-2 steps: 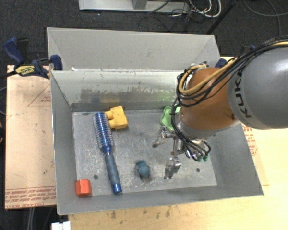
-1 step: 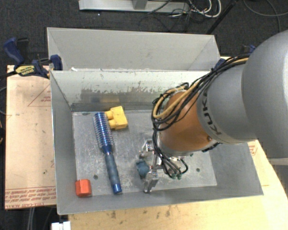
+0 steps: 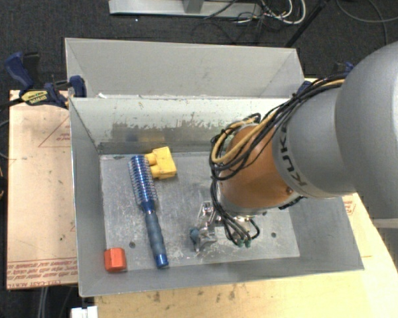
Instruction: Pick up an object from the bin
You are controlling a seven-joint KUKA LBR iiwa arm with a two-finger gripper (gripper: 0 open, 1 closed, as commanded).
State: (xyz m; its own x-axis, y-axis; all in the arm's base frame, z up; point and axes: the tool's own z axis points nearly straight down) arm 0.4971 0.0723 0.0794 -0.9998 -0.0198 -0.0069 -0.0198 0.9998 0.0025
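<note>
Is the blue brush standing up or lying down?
Lying down. The brush lies flat along the bin floor, bristle end by the yellow block.

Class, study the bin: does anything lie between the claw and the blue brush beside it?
Nothing visible does. Only bare bin floor separates the claw from the handle of the blue brush. The yellow block lies at the back by the brush's head, and the orange cube sits beyond the brush, in the bin's near corner.

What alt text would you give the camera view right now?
The gripper reaches down into the grey bin beside a blue hairbrush; a yellow block lies by the back wall and an orange cube at the floor's lower-left corner.
</note>
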